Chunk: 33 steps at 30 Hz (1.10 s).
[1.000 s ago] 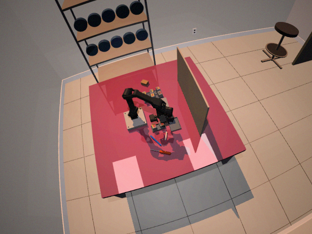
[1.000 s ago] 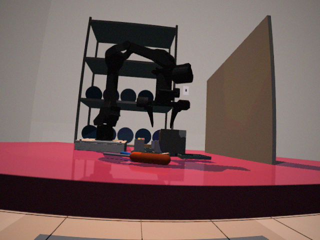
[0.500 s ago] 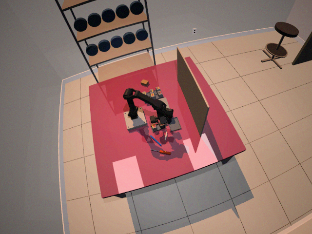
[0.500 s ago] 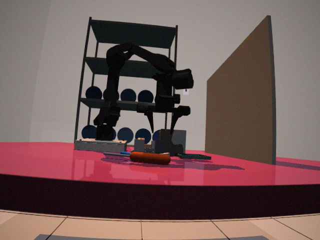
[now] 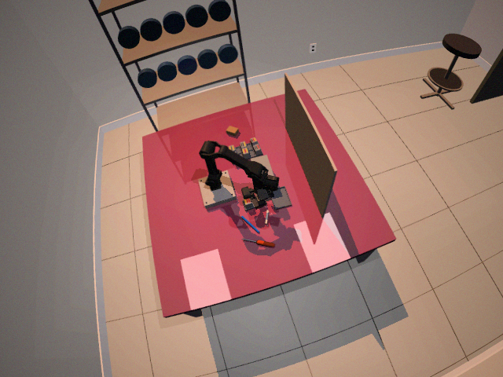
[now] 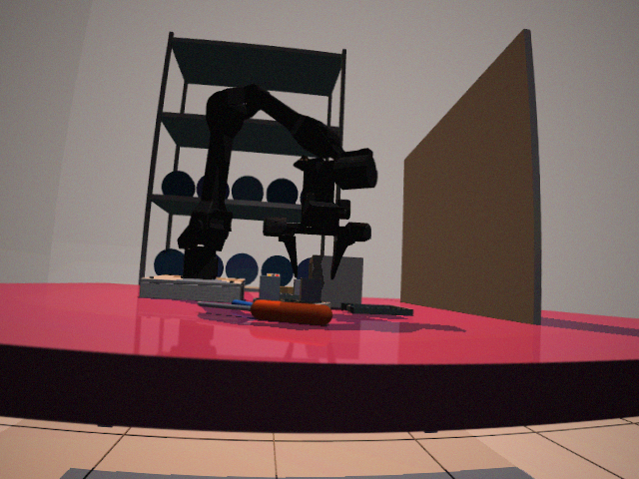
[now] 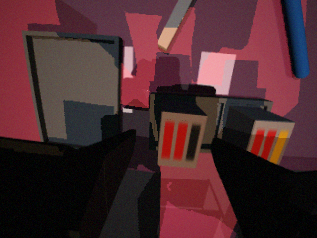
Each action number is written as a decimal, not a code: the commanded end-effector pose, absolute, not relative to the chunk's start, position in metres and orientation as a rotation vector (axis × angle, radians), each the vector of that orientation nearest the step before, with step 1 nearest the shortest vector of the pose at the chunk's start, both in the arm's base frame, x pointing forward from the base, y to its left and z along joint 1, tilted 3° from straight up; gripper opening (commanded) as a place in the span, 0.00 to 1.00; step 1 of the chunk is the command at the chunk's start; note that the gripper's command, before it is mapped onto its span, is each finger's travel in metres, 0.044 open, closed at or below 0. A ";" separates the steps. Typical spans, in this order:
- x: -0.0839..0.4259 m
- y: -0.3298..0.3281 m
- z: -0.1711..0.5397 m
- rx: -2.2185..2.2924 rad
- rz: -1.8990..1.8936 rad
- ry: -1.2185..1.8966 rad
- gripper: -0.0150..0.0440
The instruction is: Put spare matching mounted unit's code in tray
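Note:
My gripper (image 5: 256,199) (image 6: 315,278) (image 7: 173,139) is open, pointing down with its fingertips around the top of a spare whose code is red, red, black (image 7: 180,141); no contact shows. Beside it in the same holder stands a second spare (image 7: 269,141) (image 5: 247,203) (image 6: 270,286), coded red, red, yellow. The flat grey tray (image 5: 282,197) (image 6: 378,309) (image 7: 74,74) lies beside the holder, with nothing seen in it. Several striped units (image 5: 244,151) stand near an upright grey panel (image 6: 347,280). Which one is mounted, and its back code, I cannot tell.
A tall brown board (image 5: 310,150) (image 6: 472,196) stands beyond the tray. A blue pen (image 5: 250,224) (image 7: 297,40), a pale stick (image 5: 266,217) (image 7: 175,25) and an orange screwdriver (image 5: 265,243) (image 6: 292,311) lie near the holder. A yellow-brown block (image 5: 232,130) is at the back.

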State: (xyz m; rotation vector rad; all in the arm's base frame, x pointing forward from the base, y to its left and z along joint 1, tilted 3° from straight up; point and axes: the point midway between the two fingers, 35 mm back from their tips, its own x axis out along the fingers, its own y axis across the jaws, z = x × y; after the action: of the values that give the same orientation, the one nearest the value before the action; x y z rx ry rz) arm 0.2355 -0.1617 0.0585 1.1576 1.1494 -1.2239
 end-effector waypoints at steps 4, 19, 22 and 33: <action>0.234 -0.161 0.044 1.160 -1.220 1.158 0.76; 0.231 -0.161 0.023 1.160 -1.221 1.159 0.76; 0.231 -0.161 0.023 1.160 -1.221 1.159 0.76; 0.231 -0.162 0.024 1.158 -1.227 1.156 0.54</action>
State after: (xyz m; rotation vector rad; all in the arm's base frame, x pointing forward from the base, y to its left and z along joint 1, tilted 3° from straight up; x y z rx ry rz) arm 0.2310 -0.1621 0.0235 1.1575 1.1563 -1.2271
